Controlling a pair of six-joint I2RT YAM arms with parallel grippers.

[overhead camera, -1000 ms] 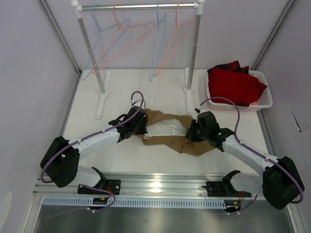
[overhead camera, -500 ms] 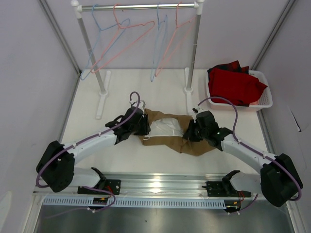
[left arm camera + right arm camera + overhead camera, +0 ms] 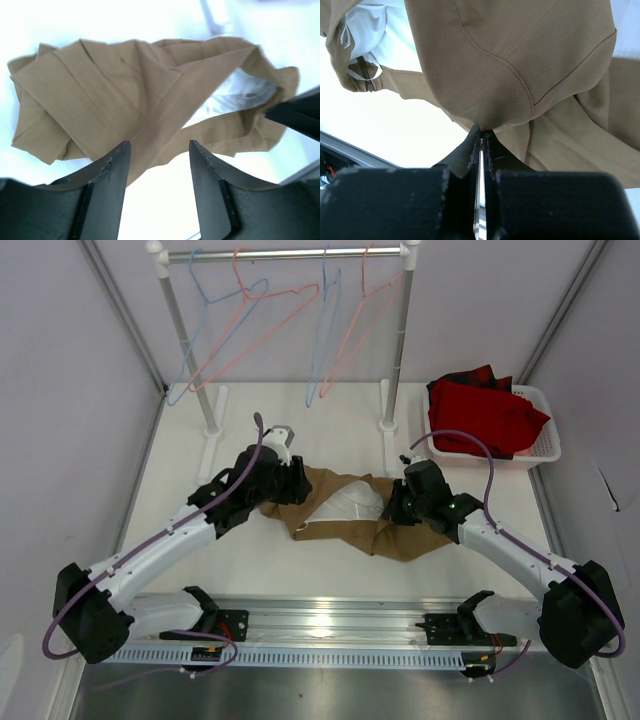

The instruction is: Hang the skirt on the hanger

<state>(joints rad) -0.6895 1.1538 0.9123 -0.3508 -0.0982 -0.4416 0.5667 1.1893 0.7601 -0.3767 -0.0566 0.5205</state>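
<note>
The tan-brown skirt (image 3: pixel 345 512) lies crumpled on the white table between my two arms, its pale lining (image 3: pixel 358 502) showing through the waist opening. My left gripper (image 3: pixel 293 483) hovers over the skirt's left end. In the left wrist view it (image 3: pixel 157 150) is open with nothing between the fingers, and the skirt (image 3: pixel 115 95) lies below it. My right gripper (image 3: pixel 400 506) is at the skirt's right end. The right wrist view shows it (image 3: pixel 481 131) shut on a fold of the skirt (image 3: pixel 520 60). A salmon-pink hanger (image 3: pixel 262 320) hangs on the rail at the back, another pink one (image 3: pixel 362 325) to its right.
The rack's two white posts (image 3: pixel 185 350) (image 3: pixel 398 350) stand on feet behind the skirt, with light blue hangers (image 3: pixel 214 315) on the rail. A white basket (image 3: pixel 547 445) holding red cloth (image 3: pixel 485 415) sits at the back right. A metal rail (image 3: pixel 320 618) runs along the near edge.
My left gripper has opened, let go of the skirt's left end and risen toward the back. The right gripper has kept its hold and shifted slightly back.
</note>
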